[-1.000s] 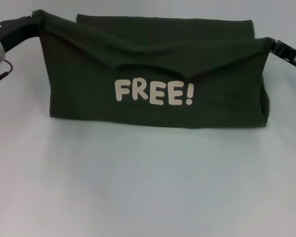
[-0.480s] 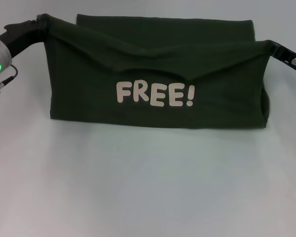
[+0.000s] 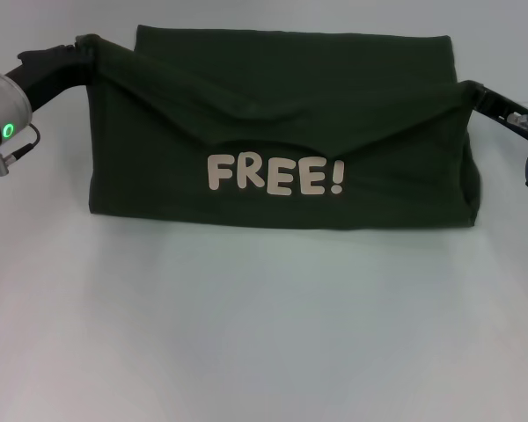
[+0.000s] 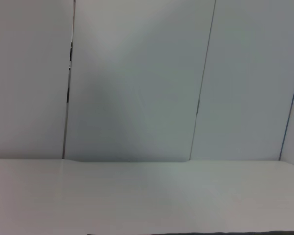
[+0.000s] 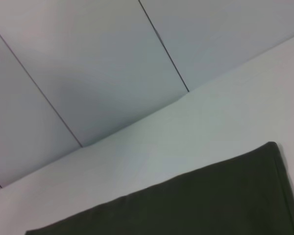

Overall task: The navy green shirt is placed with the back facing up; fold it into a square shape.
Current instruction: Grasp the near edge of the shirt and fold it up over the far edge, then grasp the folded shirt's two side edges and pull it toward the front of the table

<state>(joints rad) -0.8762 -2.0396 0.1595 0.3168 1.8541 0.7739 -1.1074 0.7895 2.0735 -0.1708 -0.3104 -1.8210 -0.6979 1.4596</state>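
The navy green shirt [image 3: 158, 176] lies across the far half of the table, dark olive with a cream "FREE!" print [image 3: 275, 174] facing me. Its near layer is lifted by two corners and sags in the middle, in front of a flat back layer. At the lifted left corner, my left gripper [image 3: 81, 49] is shut on the fabric, its fingertips wrapped in cloth. My right gripper [image 3: 472, 90] pinches the lifted right corner. The right wrist view shows a flat edge of the shirt [image 5: 196, 205] on the table.
The white table [image 3: 264, 334] stretches bare in front of the shirt. A pale panelled wall [image 4: 137, 73] rises behind the table's far edge. The left arm's grey wrist with a green light [image 3: 7, 130] hangs at the left border.
Both grippers have sunk a little and drawn slightly inward with the held corners. The lifted edge hangs lower, so more of the back layer shows above it.
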